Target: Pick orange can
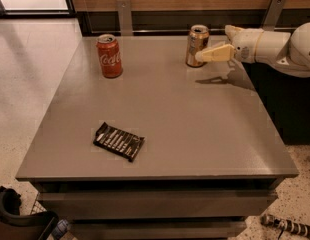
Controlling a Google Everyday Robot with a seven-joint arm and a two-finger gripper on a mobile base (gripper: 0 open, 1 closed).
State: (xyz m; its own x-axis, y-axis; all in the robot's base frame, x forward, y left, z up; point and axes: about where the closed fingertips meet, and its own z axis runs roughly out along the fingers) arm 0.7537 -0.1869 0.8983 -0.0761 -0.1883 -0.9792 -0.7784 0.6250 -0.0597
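Observation:
The orange can (197, 45), golden-tan with a silver top, stands upright near the far right edge of the grey table (195, 124). My gripper (213, 45) reaches in from the right at can height, just to the right of the can. It is open and holds nothing. One tan finger (215, 53) points at the can, its tip at the can's lower right side. The other finger shows further back, behind and to the right of the can. The white arm (280, 46) runs off the right edge.
A red Coca-Cola can (109, 56) stands upright at the far left of the table. A dark snack wrapper (118, 141) lies flat near the front left. A wooden wall with metal brackets (124, 15) runs behind the table. Floor lies to the left.

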